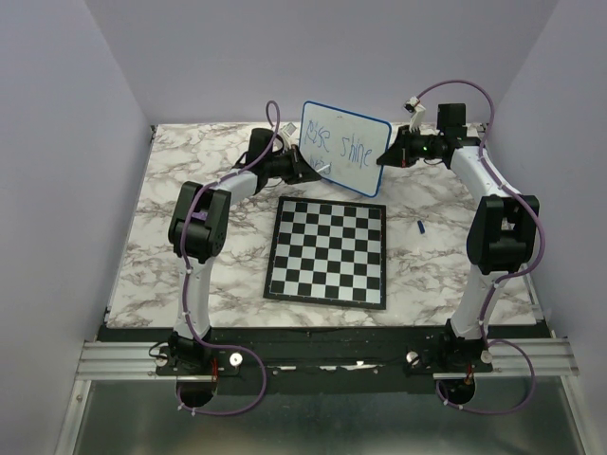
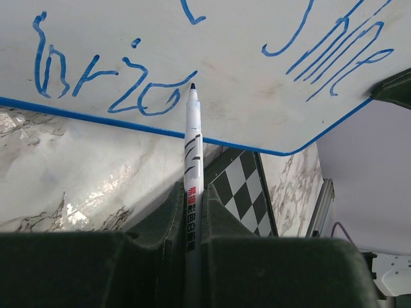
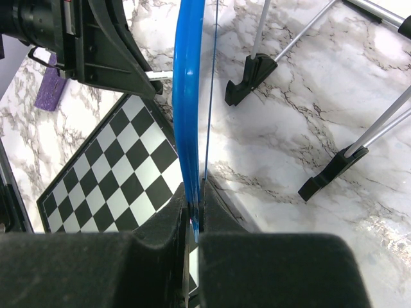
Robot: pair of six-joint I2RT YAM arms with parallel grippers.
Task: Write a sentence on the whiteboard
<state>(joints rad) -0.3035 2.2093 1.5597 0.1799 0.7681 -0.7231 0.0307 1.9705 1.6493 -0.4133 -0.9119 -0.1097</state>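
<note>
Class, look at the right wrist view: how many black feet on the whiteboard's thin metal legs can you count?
2. One black wedge-shaped foot is near the top centre; a second foot is at lower right. Others may be hidden behind the blue-rimmed white whiteboard.

Whiteboard [image 2: 257, 96] cut off at left wrist view's top and left edges, sentence [image 2: 135, 83] cropped there, its lower line unreadably small from above, board face hidden edge-on in right wrist view, blue speck [image 1: 420, 227] unidentifiable
</note>
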